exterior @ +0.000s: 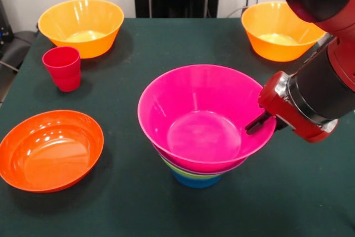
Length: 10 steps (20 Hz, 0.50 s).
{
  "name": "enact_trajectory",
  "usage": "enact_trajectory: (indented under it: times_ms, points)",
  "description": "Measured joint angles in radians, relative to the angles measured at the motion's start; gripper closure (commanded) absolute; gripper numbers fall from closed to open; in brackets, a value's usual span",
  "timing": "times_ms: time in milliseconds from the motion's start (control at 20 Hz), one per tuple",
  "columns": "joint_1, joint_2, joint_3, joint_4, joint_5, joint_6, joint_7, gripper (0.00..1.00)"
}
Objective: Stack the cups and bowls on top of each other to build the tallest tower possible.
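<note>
My arm [321,54] is coming in from the upper right of the picture, and my gripper [256,123] is sitting right at the right-hand rim of the pink bowl [202,120]. One dark finger [254,125] is showing inside the rim, lying against the pink wall; the other one I cannot make out, so whether I am clenched on that rim or released, I cannot tell.

The pink bowl is sitting on top of the tower [197,173], mouth up and roughly level. Under it I am seeing a thin purple edge, then a lime green bowl [186,171], then the small blue bowl [197,181] as the base, resting on the table [127,203]. The tower is standing around the middle of the table, somewhat toward the near edge.

The wide orange bowl [50,148] is lying mouth up by the table's left edge, toward the near left corner, well apart from the tower. The red cup [62,67] is standing upright farther back along that left side. Just behind it, in the far left corner, a yellow-orange bowl [81,26] is sitting mouth up. A second yellow-orange bowl [277,29] is sitting in the far right corner, partly hidden behind my arm
</note>
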Motion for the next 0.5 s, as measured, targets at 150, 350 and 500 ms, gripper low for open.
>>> enact_trajectory:
  times_ms: [150,350,500]
  points:
    - [0.01,-0.013,0.014,0.032,-0.007,-0.038,0.0,1.0]
    - [0.022,-0.032,0.034,0.079,-0.009,-0.088,0.0,1.0]
    - [0.027,-0.043,0.04,0.106,-0.009,-0.112,0.0,1.0]
